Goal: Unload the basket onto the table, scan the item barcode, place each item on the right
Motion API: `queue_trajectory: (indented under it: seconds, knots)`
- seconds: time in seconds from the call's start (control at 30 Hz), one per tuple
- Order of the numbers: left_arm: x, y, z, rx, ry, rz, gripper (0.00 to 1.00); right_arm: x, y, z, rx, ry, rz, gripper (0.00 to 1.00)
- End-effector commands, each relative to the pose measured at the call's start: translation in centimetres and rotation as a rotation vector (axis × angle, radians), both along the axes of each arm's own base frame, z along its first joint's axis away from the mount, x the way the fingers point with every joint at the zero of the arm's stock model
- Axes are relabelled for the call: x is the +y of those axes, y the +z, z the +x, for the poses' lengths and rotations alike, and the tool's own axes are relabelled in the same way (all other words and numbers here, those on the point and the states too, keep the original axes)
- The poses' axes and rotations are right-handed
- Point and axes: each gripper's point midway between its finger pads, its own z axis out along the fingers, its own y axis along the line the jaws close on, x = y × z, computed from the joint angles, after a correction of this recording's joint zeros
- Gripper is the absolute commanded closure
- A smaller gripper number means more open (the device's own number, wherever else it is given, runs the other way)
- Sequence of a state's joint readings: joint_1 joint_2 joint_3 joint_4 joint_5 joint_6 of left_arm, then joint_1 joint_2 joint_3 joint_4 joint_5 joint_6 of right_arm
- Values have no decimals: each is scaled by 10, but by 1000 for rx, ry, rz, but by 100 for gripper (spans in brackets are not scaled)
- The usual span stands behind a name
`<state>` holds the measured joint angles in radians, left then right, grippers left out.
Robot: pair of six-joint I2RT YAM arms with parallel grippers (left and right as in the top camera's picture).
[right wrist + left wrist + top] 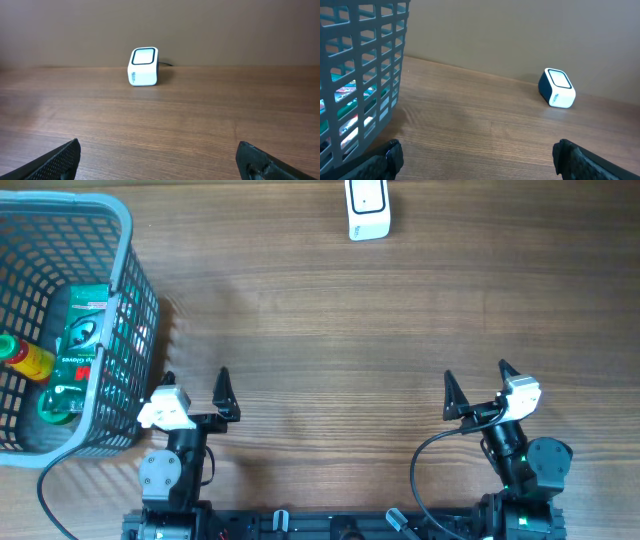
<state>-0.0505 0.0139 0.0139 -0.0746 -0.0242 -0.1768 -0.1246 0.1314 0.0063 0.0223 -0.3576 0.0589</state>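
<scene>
The white barcode scanner (368, 208) stands at the far edge of the wooden table, and it also shows in the left wrist view (557, 88) and the right wrist view (143, 66). Items lie in the blue-grey basket (125, 255) at the left: a green packet (80, 340), a yellow and red bottle (25, 358) and a green round thing (55, 405). My left gripper (195, 380) (477, 150) is open and empty beside the basket's right wall. My right gripper (477, 372) (159, 147) is open and empty near the front right.
The basket's mesh wall (365, 60) fills the left of the left wrist view, close to the left finger. A black cable (425, 470) loops at the front edge by the right arm's base. Bare wood lies between the grippers and the scanner.
</scene>
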Motion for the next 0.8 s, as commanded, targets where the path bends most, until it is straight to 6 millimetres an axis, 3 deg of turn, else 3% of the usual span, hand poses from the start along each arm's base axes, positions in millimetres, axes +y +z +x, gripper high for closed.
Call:
queue_trajectory:
  seconds: [0.0,0.1,0.23,0.4,0.77]
  knots:
    - [-2,-1,0,-3,-12,15,0,0,13,-2,-58,-3,-14,0]
    - [-2,-1,0,-3,-12,15,0,1,33,-7,-149,-3,-24,0]
    - [-2,-1,0,-3,-12,15,0,2,29,-7,-133,3,-22,0]
    - [-2,-1,0,-3,-12,15,0,23,29,-11,-134,91,-16,0]
    - [-2,-1,0,-3,-12,15,0,24,29,-11,-134,95,-16,0]
